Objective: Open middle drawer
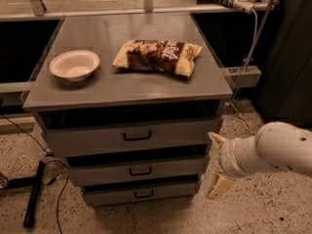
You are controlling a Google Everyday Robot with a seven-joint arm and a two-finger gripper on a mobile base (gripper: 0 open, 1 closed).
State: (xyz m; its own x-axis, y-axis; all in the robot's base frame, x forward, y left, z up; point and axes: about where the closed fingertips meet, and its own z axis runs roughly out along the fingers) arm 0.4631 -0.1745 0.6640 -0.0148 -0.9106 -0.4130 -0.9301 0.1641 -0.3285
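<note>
The middle drawer is the second of three grey drawer fronts in the cabinet, with a small black bar handle at its centre. It looks shut, in line with the others. My gripper is at the lower right, just off the cabinet's right front corner, level with the middle drawer. Its two cream fingers are spread apart and hold nothing. It is well to the right of the handle and does not touch the drawer.
The top drawer and bottom drawer sit above and below. On the cabinet top lie a white bowl and a chip bag. A black bar and cables lie on the floor at left.
</note>
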